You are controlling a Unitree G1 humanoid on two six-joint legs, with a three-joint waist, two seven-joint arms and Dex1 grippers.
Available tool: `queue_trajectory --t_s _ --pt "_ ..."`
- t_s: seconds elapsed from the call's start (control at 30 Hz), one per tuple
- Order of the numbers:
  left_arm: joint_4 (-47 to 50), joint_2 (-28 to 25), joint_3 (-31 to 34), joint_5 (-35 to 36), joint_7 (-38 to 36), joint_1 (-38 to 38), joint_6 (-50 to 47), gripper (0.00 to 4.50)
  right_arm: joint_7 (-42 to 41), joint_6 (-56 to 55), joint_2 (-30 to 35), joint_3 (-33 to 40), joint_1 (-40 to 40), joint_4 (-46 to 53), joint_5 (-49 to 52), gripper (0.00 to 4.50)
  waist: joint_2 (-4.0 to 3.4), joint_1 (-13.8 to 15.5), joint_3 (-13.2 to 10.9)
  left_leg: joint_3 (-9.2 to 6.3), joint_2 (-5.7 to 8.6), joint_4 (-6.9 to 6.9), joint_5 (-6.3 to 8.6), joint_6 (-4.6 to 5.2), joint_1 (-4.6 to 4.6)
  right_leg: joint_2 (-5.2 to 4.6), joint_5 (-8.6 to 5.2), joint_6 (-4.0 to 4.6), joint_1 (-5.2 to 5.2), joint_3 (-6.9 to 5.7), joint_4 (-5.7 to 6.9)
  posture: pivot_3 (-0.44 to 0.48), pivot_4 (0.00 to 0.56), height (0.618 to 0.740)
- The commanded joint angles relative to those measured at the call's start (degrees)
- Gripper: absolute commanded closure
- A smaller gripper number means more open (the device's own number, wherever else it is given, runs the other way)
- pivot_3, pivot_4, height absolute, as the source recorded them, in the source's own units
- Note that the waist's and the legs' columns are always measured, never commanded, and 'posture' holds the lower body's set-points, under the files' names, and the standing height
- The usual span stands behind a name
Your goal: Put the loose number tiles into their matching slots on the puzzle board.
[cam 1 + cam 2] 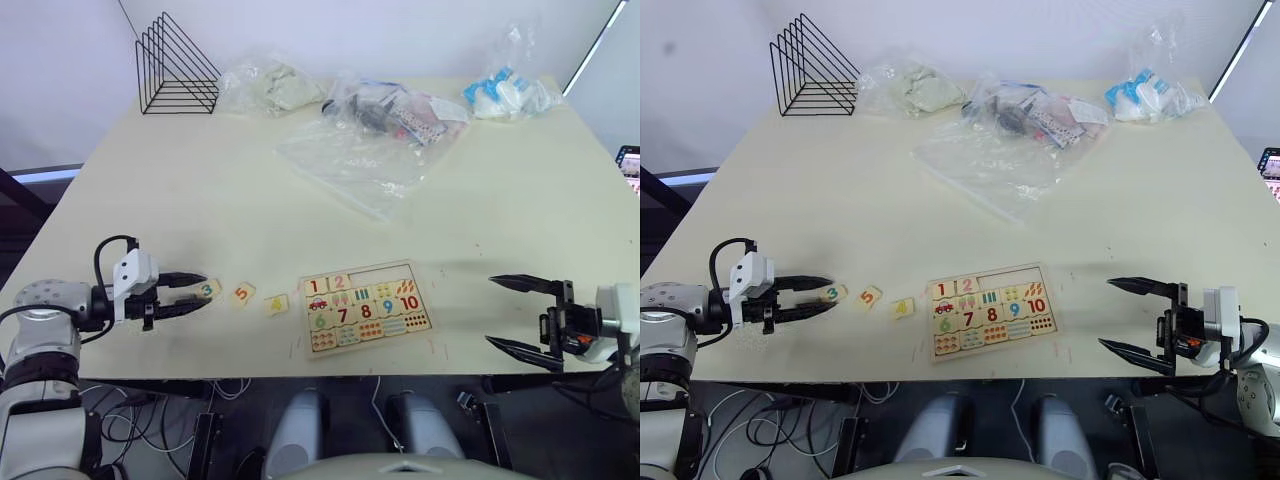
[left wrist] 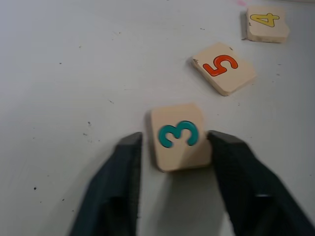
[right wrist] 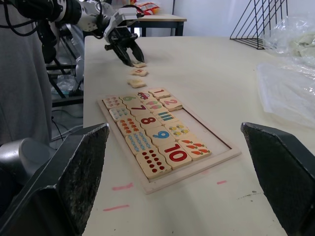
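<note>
Cream table (image 1: 200, 190) under my arms; two of five tiles are home. My left pincer (image 2: 172, 147) is spread, fingers flanking the 3 (image 2: 178, 136), not yet clamped. Just past it lie the 5 (image 2: 224, 67) and then the 4 (image 2: 266, 23), loose. Further along, the board (image 1: 365, 309) holds 1 (image 1: 316, 286) and 2 (image 1: 339, 282); three slots (image 1: 386, 274) stay bare. My right pincer (image 1: 522, 315) hangs spread beyond, holding nothing

Bare table (image 1: 200, 200) between tiles and puzzle board (image 1: 365, 308); bags (image 1: 375, 140) far behind.
</note>
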State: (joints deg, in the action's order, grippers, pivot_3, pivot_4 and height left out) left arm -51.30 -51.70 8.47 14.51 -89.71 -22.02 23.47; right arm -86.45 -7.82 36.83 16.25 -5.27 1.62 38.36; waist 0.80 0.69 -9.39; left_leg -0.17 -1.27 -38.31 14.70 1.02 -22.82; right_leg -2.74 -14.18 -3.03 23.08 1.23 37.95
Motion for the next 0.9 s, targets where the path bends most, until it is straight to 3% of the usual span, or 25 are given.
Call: queue_trajectory --t_s 0.03,0.4,0.63,0.9 --pt "-0.7 -0.7 0.4 -0.2 -0.4 0.1 0.7 3.5 -0.1 -0.6 0.3 1.2 0.2 1.2 0.9 0.0 0.0 0.0 0.0 0.0 0.0 0.0 0.0 0.0 0.0 0.0 0.0 0.0 0.0 0.0 0.0 0.0 0.15 0.74" --pt "7.3 -2.0 0.6 1.0 0.4 1.5 -2.9 3.5 1.3 -0.8 -0.5 2.1 -1.1 2.2 1.5 0.0 0.0 0.0 0.0 -0.01 0.0 0.0 0.0 0.0 -0.01 0.0 0.0 0.0 0.0 0.0 0.0 0.0 0.15 0.74" --pt "24.9 -2.8 0.8 4.2 2.7 4.5 -15.7 3.5 2.8 -0.8 -0.5 4.2 -2.6 2.8 2.7 0.0 -0.01 0.0 0.0 -0.02 -0.02 0.0 0.0 0.0 -0.02 -0.01 0.0 0.0 0.0 0.01 0.0 0.0 0.15 0.74" --pt "37.4 -4.7 0.6 6.0 3.9 5.2 -26.7 3.5 2.7 -1.0 -0.9 4.5 -2.8 2.5 2.8 0.0 -0.02 0.0 0.0 -0.01 -0.02 0.0 0.0 0.0 -0.01 0.01 0.0 0.0 0.0 0.03 0.0 0.0 0.15 0.74"
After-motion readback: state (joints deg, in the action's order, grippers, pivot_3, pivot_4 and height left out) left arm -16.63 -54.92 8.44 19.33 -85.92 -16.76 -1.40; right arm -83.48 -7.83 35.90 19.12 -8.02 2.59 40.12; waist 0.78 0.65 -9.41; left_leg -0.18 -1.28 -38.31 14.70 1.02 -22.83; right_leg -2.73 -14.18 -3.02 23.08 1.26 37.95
